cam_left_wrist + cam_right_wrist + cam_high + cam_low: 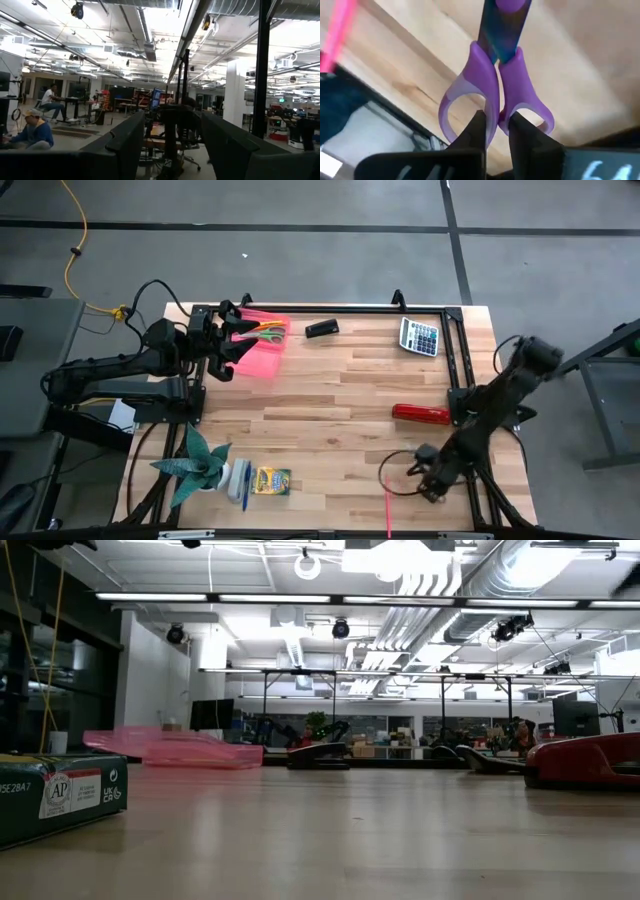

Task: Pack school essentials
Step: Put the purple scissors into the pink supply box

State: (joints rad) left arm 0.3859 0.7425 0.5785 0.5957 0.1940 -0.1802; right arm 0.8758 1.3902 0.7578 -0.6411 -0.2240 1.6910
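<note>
The right gripper (496, 125), at the table's (340, 395) near right corner, pinches the purple-handled scissors (496, 75) by their handle loops. The left gripper (240, 340), fingers spread, is empty, high above the pink pouch (262, 348) at the far left.

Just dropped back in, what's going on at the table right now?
The right gripper, low at the table's near right corner, has its fingers pinched on the handle of the purple-handled scissors, beside a thin pink pencil. The left gripper is empty, high above the translucent pink pouch at the far left, with some scissors already inside. The small yellow-green crayon box and a blue pen lie unpacked near the front left.
</note>
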